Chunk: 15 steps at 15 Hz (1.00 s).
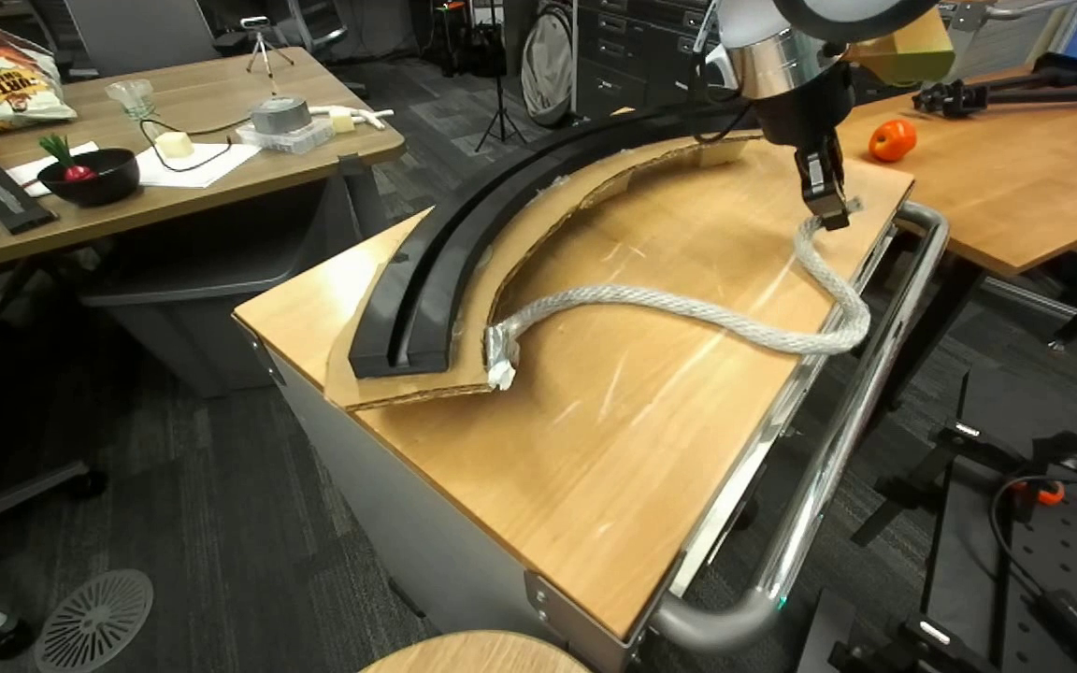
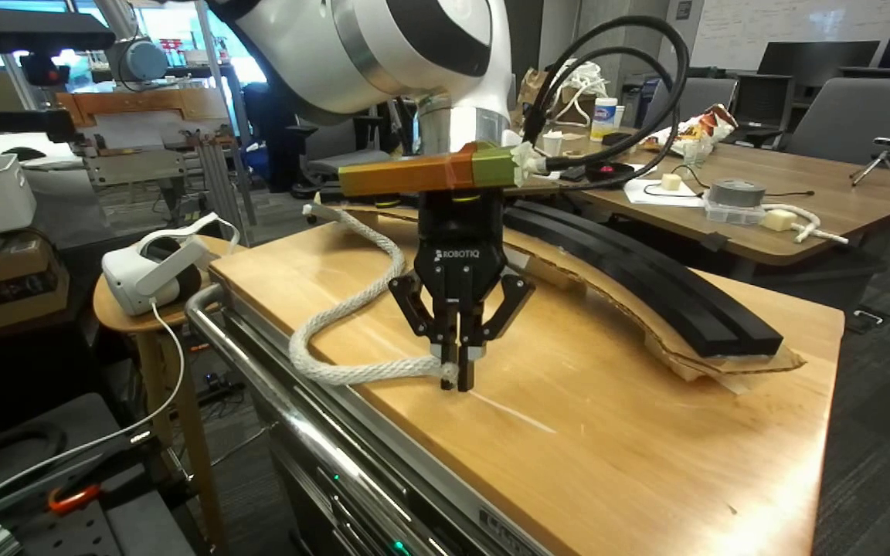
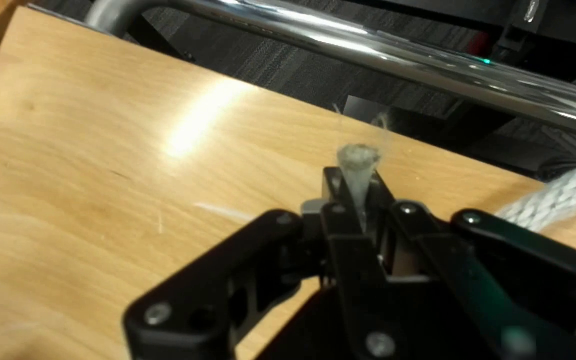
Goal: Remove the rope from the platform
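Note:
The rope (image 1: 707,313) is a light-grey braided cord lying in bends over the light-wood tabletop, beside the platform's inner side. It also shows in an exterior view (image 2: 348,309) and in the wrist view (image 3: 558,200). Its far, whitish taped end (image 1: 501,353) is at the near corner of the cardboard under the platform; I cannot tell if it touches. The platform (image 1: 501,224), a curved black grooved track, also shows in an exterior view (image 2: 646,270), with no rope on its visible top. My gripper (image 2: 456,378) is shut on the rope's other end (image 3: 359,159), low over the tabletop.
A cardboard sheet (image 1: 585,192) sticks out along the platform's inner edge. A shiny metal rail (image 1: 828,486) runs along the tabletop's (image 1: 595,467) side, close to the rope's bend. A second table with an orange-red fruit or vegetable (image 1: 893,140) adjoins. A white headset (image 2: 153,270) sits on a stool.

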Each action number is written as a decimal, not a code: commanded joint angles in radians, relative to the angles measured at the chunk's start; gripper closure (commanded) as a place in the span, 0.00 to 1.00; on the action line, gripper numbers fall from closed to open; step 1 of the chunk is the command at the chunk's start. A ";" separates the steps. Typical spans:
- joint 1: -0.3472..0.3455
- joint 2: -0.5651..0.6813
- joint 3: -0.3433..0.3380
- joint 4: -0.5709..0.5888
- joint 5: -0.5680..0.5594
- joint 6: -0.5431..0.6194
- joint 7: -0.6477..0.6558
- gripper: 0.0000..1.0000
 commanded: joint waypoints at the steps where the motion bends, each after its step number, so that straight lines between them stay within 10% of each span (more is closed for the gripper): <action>1: -0.025 -0.102 -0.040 -0.069 -0.035 0.107 0.097 0.97; 9: -0.105 -0.101 -0.121 -0.104 -0.003 0.557 0.137 0.96; 10: -0.109 -0.101 -0.125 -0.111 0.005 0.616 0.141 0.66; 15: -0.104 -0.135 -0.097 -0.152 0.099 0.835 -0.062 0.33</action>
